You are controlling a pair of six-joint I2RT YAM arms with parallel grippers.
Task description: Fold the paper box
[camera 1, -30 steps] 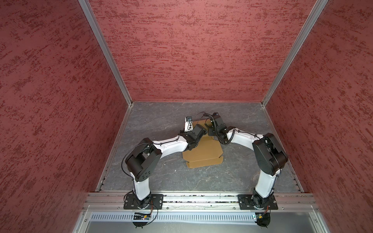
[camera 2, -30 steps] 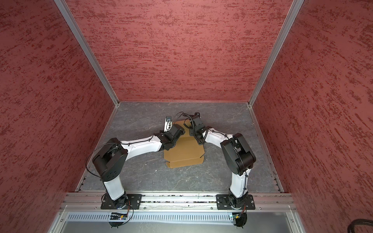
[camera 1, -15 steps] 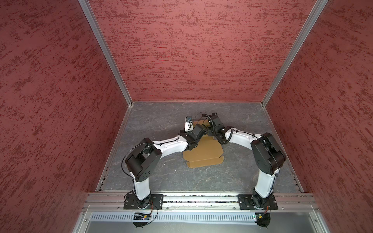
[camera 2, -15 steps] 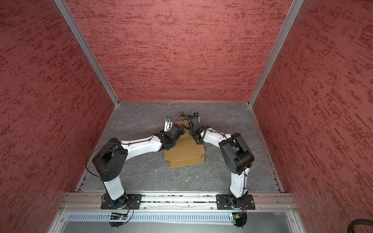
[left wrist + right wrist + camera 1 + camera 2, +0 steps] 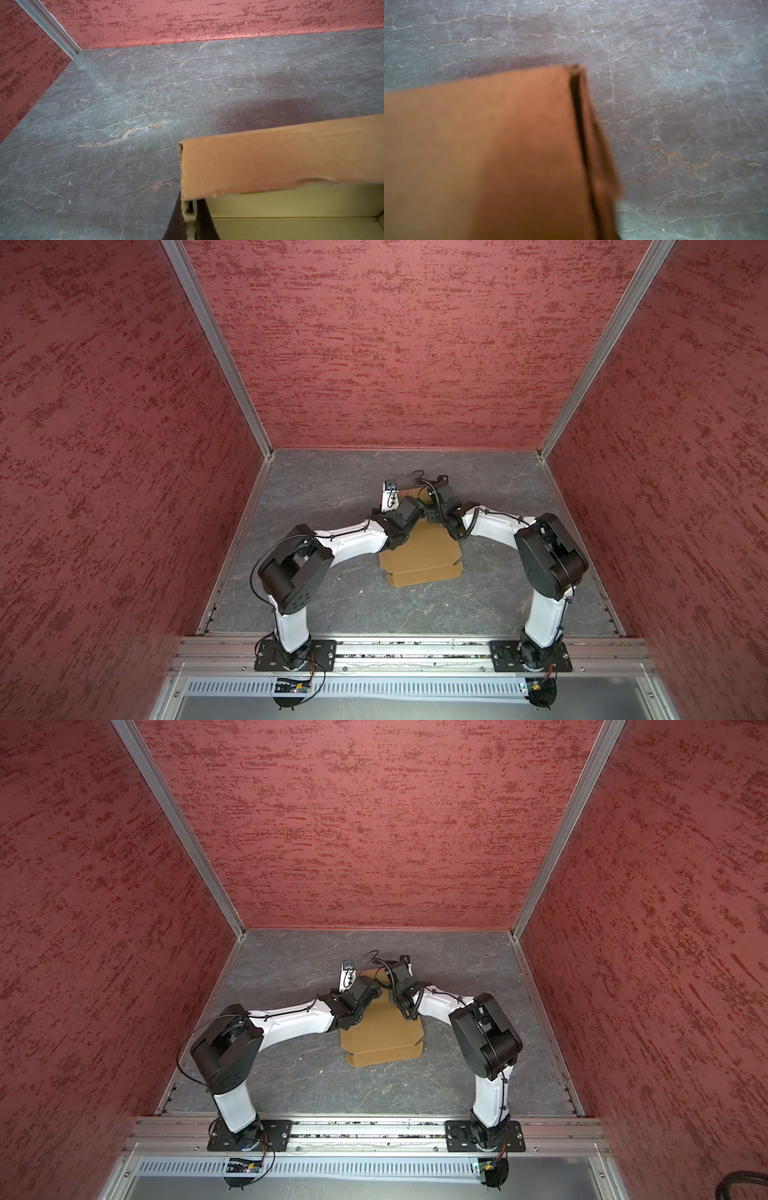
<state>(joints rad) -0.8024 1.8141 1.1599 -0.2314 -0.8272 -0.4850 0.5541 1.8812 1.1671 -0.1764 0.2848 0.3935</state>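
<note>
The paper box (image 5: 424, 560) (image 5: 382, 1040) is tan cardboard, partly folded, lying mid-table in both top views. Both arms meet over its far end. My left gripper (image 5: 411, 506) (image 5: 365, 988) is at the far left corner. In the left wrist view its dark fingers (image 5: 174, 224) are shut on the edge of an upright cardboard wall (image 5: 189, 209), under a folded-over flap (image 5: 280, 158). My right gripper (image 5: 440, 499) (image 5: 401, 977) hangs over the far right part. In the right wrist view blurred cardboard (image 5: 488, 155) hides its fingers.
Red textured walls (image 5: 395, 344) with aluminium corner posts (image 5: 216, 348) close in the grey stone-patterned table (image 5: 340, 605) on three sides. The arm bases sit on a metal rail (image 5: 415, 649) along the front. A black cable (image 5: 748, 1189) shows at the near right.
My right wrist has shifted slightly to the left along the box's far end. The left arm has hardly moved, and the box has shifted slightly to the right.
</note>
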